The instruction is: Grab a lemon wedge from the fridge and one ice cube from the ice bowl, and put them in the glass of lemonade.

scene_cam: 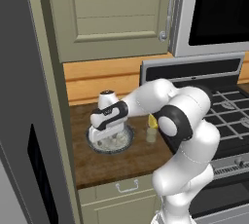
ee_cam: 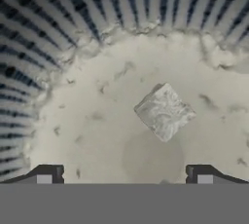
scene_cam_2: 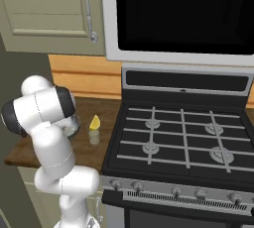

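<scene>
White arm bent sharply at the elbow, forearm reaching forward and to the left. Wrist turned down, hand pointing straight downward. Gripper [ee_cam: 124, 174] wide open, nothing held between the jaws. Two dark fingertips [ee_cam: 46, 174] standing far apart, one at each side, both free and touching nothing.

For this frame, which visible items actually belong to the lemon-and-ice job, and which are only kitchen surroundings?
Part of the job:
ice bowl, under the hand
ice cube, lying loose in the bowl
glass of lemonade on the counter
lemon wedge, already at the glass's top
gripper, open above the cube

Surroundings:
stove
upper cabinet
counter drawer
</scene>
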